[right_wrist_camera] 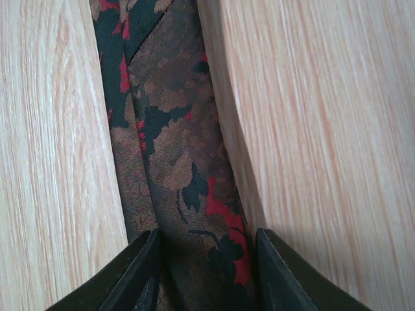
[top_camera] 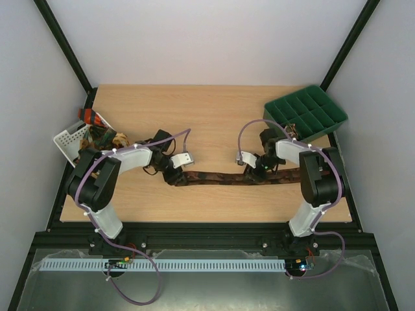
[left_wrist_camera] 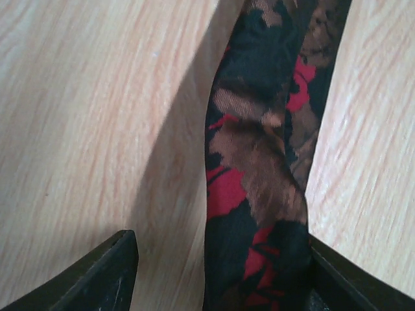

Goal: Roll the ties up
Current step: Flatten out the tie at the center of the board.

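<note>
Left arm: bent inward, left gripper (top_camera: 174,176) lowered to the table, fingers spread wide.
Right arm: bent inward, right gripper (top_camera: 260,173) lowered, fingers straddling cloth.

A white slotted plastic basket (top_camera: 70,140) sits behind the left tool; a green compartmented plastic tray (top_camera: 306,113) behind the right.

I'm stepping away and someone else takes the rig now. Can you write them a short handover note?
Left end effector: open, the dark brown red-flecked fabric tie against one finger.
Right end effector: fingers straddle the tie partway along; grip unclear.
The tie lies stretched flat across the wooden table between the arms.
More ties sit in the white slotted plastic basket.
Done: tie laid out. Left: rolling, none started.
</note>
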Robot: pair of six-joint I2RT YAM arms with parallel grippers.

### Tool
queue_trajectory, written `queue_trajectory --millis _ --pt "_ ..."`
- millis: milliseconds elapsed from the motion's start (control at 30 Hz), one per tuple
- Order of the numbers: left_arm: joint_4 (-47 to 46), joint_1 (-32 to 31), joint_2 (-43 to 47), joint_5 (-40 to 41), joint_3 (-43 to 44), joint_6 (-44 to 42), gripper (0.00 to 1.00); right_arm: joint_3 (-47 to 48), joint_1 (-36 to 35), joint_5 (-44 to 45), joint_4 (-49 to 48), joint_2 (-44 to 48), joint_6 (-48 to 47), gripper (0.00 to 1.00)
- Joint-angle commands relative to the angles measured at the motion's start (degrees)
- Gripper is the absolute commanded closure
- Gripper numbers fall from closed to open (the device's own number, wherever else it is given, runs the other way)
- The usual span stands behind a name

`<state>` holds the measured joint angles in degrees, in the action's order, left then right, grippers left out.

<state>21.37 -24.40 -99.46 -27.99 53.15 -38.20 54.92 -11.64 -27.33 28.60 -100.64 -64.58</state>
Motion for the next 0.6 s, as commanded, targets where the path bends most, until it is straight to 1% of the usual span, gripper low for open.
queue_trajectory --millis 0,100,200,333,467,500,567 --pt "2.0 0.1 2.2 0.0 -1.3 -3.0 0.34 -3.3 -0.2 4.4 3.5 0.8 -0.9 0.57" --pt "1.0 -0.8 2.2 1.7 -2.0 -4.1 0.32 -4.9 0.4 5.9 3.1 1.1 -1.1 0.58" --pt "0.3 -2.3 1.8 3.3 -3.0 -5.4 0.34 -5.7 2.2 6.9 2.9 1.1 -1.4 0.58" --pt "-2.2 -3.6 0.3 4.5 -2.7 -4.5 0.37 -5.6 5.9 7.7 2.1 0.3 -1.8 0.58" --pt "-5.0 -5.2 -2.0 6.2 -0.4 -2.5 0.44 -5.1 9.0 8.8 2.0 -0.6 -2.6 0.58" --pt "-4.8 -7.1 -3.5 6.7 1.4 -2.8 0.47 -5.2 10.8 9.5 2.2 -0.7 -3.6 0.59" --pt "-4.1 -8.5 -4.6 6.6 2.6 -3.6 0.47 -5.5 12.3 10.1 2.4 -0.4 -4.5 0.59"
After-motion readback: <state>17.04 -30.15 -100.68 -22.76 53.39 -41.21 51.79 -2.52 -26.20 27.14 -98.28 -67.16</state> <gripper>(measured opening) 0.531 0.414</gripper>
